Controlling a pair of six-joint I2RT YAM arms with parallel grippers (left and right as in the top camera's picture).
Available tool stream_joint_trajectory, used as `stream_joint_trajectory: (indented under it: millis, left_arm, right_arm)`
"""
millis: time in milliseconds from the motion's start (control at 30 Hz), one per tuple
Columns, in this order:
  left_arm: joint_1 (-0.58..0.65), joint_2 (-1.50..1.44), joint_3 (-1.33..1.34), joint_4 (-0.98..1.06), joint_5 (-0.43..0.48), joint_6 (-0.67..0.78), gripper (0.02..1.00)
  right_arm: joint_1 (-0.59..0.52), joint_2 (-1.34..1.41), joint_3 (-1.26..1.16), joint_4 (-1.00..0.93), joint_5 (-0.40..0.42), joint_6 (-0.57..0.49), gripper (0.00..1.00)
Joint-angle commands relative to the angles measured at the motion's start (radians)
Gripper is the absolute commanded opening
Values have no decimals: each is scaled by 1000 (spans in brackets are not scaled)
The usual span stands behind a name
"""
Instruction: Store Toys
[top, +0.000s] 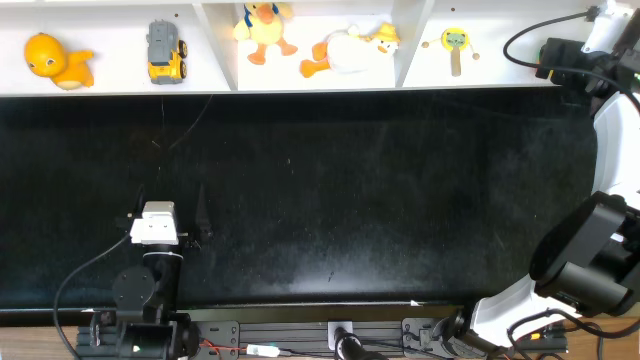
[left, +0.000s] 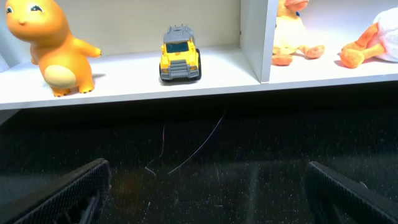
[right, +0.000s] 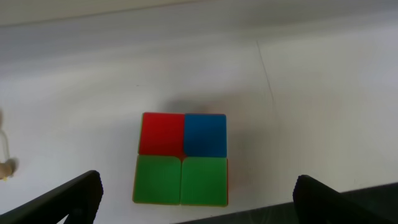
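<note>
Toys all sit on the shelf (top: 115, 62), which runs along the far edge of the table (top: 350, 200). From its left end come an orange figure (top: 58, 60) and a truck (top: 165, 52). A yellow duck (top: 263, 28) and a white duck (top: 350, 50) share the middle compartment. A rattle (top: 456, 45) lies farther right, and a cube (right: 181, 158) rests on the shelf floor at the right end.

The right gripper (right: 196, 186) hangs over the cube, fingers spread wide and clear of it, so the cube looks released. The left gripper (left: 208, 171) is raised over the table, also spread and holding nothing.

Storing seems finished; probably only pulling the right arm back is left.
</note>
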Motion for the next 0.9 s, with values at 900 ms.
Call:
stream_joint_trajectory:
  millis: [900]
  left_arm:
    - [-10,-12,-1,-1,-9,19,998]
  right_arm:
    - [319,-1147,-1328,733,222,266,993]
